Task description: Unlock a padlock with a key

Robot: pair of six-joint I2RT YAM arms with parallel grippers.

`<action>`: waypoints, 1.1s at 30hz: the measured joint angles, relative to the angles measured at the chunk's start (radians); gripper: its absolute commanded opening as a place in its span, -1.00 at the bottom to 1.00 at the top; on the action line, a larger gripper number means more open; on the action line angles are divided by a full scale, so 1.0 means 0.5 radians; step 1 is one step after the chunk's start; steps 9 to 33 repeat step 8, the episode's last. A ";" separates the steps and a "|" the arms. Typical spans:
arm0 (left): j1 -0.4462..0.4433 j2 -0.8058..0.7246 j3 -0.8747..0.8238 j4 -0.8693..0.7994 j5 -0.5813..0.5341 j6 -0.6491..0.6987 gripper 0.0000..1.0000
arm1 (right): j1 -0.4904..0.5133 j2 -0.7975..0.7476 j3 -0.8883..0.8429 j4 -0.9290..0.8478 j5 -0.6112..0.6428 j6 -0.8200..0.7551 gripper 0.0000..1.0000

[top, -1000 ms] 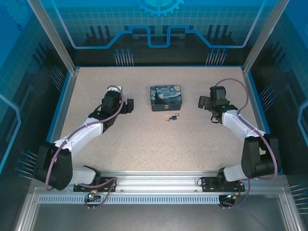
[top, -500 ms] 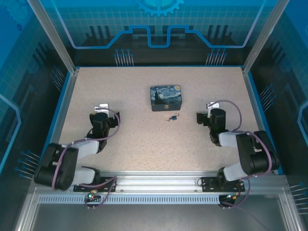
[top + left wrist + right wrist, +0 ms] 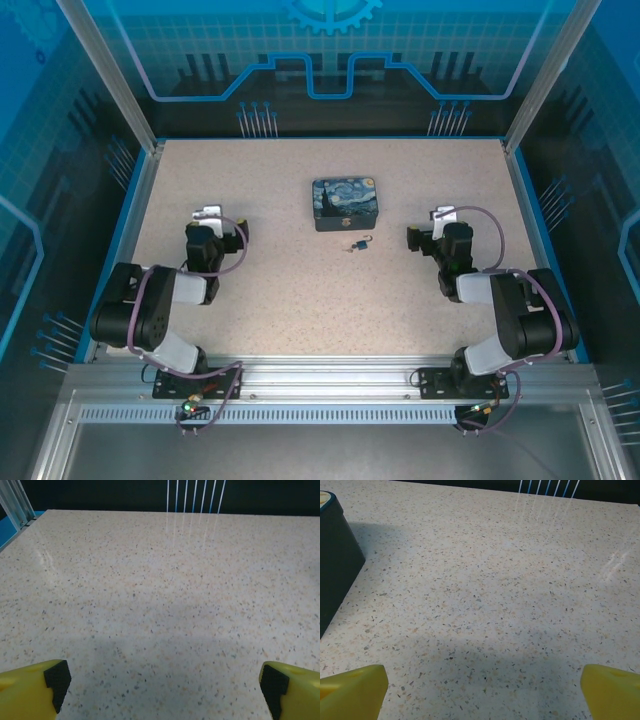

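We see the tiny blue padlock (image 3: 363,243) with its shiny loop near the spread right hand (image 3: 417,240); the spread left hand (image 3: 207,216) is far off.

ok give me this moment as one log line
left jaws open, empty | right jaws open, empty | padlock on table by tin | unlock looks done

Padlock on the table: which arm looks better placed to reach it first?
Probably the right. Its open right gripper sits nearer the padlock, which lies just on the near side of the painted tin. The left gripper, also open, is farther off.
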 measured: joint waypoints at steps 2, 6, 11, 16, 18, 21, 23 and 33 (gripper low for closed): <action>0.008 0.000 0.002 -0.008 0.024 -0.018 0.98 | 0.000 0.000 0.000 0.004 -0.002 -0.001 1.00; 0.008 0.000 0.002 -0.040 0.052 -0.030 0.98 | -0.014 0.000 0.001 0.003 -0.045 -0.005 1.00; 0.008 0.000 0.002 -0.044 0.059 -0.031 0.98 | -0.028 0.000 0.001 0.003 -0.060 -0.005 1.00; 0.008 0.000 0.002 -0.044 0.059 -0.031 0.98 | -0.028 0.000 0.001 0.003 -0.060 -0.005 1.00; 0.008 0.000 0.002 -0.044 0.059 -0.031 0.98 | -0.028 0.000 0.001 0.003 -0.060 -0.005 1.00; 0.008 0.000 0.002 -0.044 0.059 -0.031 0.98 | -0.028 0.000 0.001 0.003 -0.060 -0.005 1.00; 0.008 0.000 0.002 -0.044 0.059 -0.031 0.98 | -0.028 0.000 0.001 0.003 -0.060 -0.005 1.00; 0.008 0.000 0.002 -0.044 0.059 -0.031 0.98 | -0.028 0.000 0.001 0.003 -0.060 -0.005 1.00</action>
